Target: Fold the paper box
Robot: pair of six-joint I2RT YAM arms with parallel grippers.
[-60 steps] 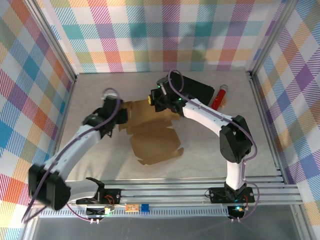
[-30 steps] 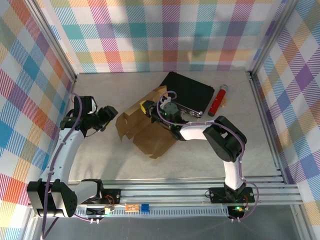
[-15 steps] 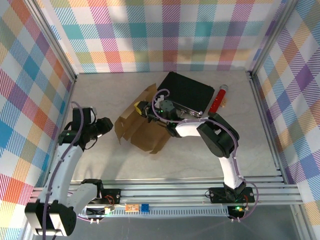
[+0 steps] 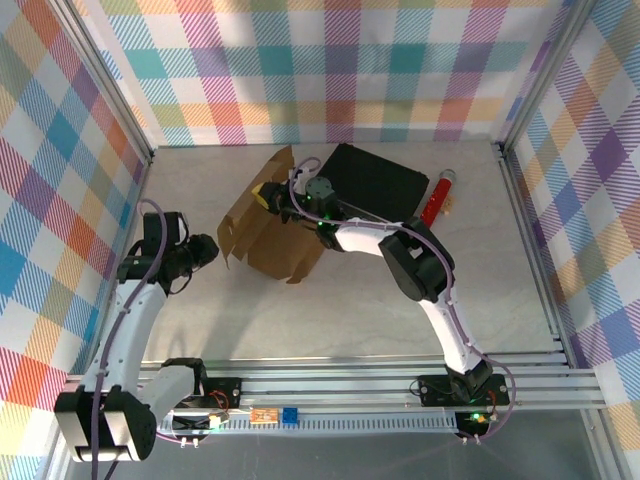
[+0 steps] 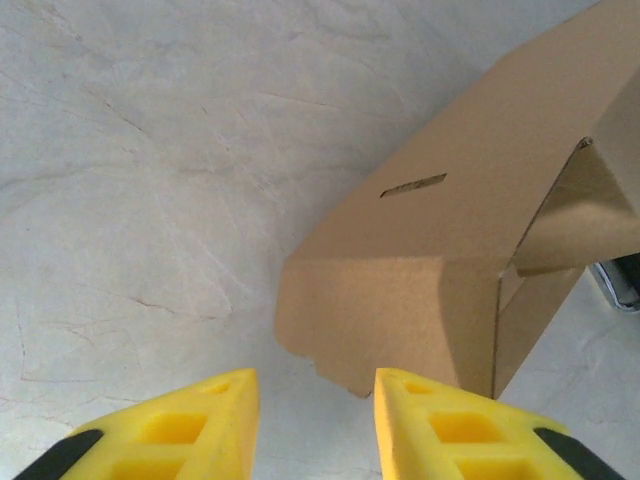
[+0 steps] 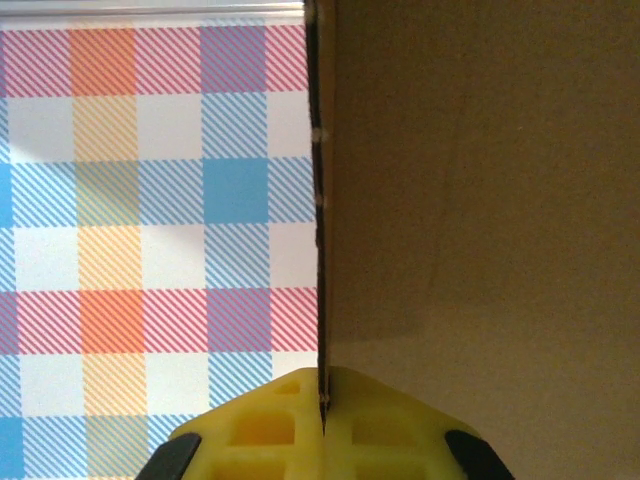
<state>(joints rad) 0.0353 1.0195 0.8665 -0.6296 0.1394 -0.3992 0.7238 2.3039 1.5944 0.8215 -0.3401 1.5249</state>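
The paper box (image 4: 270, 235) is a brown die-cut cardboard sheet, partly folded and tilted up off the table left of centre. My right gripper (image 4: 266, 196) is shut on its upper edge. In the right wrist view the yellow fingers (image 6: 260, 430) press together on the thin cardboard edge (image 6: 480, 200). My left gripper (image 4: 209, 247) stands open just left of the box's left flap, apart from it. In the left wrist view the flap with a slit (image 5: 440, 250) lies just beyond the open gripper (image 5: 316, 415), with nothing between the fingers.
A black hard case (image 4: 385, 185) lies at the back, right of the box. Beside it, further right, lies a red cylinder (image 4: 437, 196). Plaid walls close in the left, back and right sides. A metal rail (image 4: 330, 385) runs along the near edge.
The right gripper has carried the box to the left, tilting it steeper. The left gripper has let go of the box, pulled back left and now points at its left flap.
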